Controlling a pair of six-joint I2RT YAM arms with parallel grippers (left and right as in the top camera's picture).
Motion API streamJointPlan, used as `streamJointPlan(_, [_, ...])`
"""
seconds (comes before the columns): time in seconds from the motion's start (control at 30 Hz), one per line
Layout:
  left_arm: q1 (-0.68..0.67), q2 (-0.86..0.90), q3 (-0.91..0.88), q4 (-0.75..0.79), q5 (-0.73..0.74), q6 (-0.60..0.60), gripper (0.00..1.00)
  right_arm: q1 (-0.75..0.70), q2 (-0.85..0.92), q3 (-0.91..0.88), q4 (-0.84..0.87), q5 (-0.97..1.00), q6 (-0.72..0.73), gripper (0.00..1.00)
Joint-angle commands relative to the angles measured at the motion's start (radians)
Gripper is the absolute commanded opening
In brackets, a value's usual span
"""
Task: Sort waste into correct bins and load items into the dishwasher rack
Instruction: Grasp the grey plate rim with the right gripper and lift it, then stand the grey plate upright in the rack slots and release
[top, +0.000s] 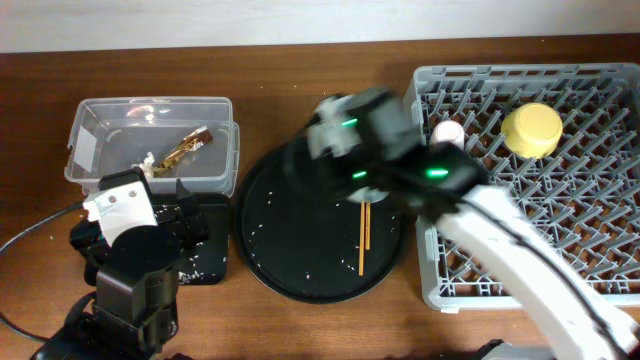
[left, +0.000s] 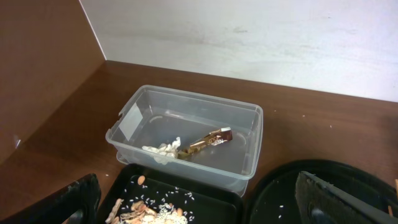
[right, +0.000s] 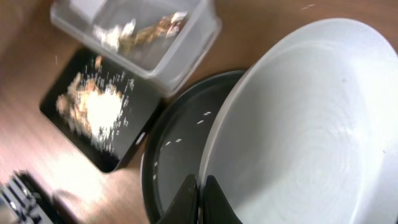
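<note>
My right gripper is shut on the rim of the pale plate, held tilted over the large round black tray. In the overhead view the right arm is blurred above that tray and hides the plate. Wooden chopsticks lie on the tray. The clear tub holds the gold-brown wrapper and white tissue. Food scraps lie in the shallow black tray. My left gripper is open and empty above it. The blue cup is out of view.
The grey dishwasher rack fills the right side, with the yellow bowl and the pink cup in its far part. A cable runs along the table's left edge. Pale crumbs dot the round tray.
</note>
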Motion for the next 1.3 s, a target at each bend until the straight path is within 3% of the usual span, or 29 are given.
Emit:
streamJointPlan(0.0, [0.003, 0.000, 0.010, 0.002, -0.022, -0.014, 0.99, -0.182, -0.117, 0.024, -0.040, -0.140, 0.000, 0.04])
streamJointPlan(0.23, [0.003, 0.000, 0.010, 0.002, -0.022, -0.014, 0.99, -0.682, -0.149, 0.023, -0.127, -0.554, -0.127, 0.04])
streamJointPlan(0.5, [0.003, 0.000, 0.010, 0.002, -0.022, -0.014, 0.99, -1.022, 0.007, 0.023, -0.142, -0.892, -0.274, 0.04])
streamJointPlan(0.67, [0.003, 0.000, 0.010, 0.002, -0.022, -0.014, 0.99, -1.075, 0.133, 0.023, -0.142, -1.040, -0.352, 0.04])
streamJointPlan(0.93, [0.003, 0.000, 0.010, 0.002, -0.022, -0.014, 0.99, -1.073, 0.300, 0.023, -0.142, -1.062, -0.446, 0.04])
streamJointPlan(1.27, [0.003, 0.000, 0.010, 0.002, -0.022, -0.014, 0.99, -1.074, 0.335, 0.023, -0.141, -0.770, -0.445, 0.04])
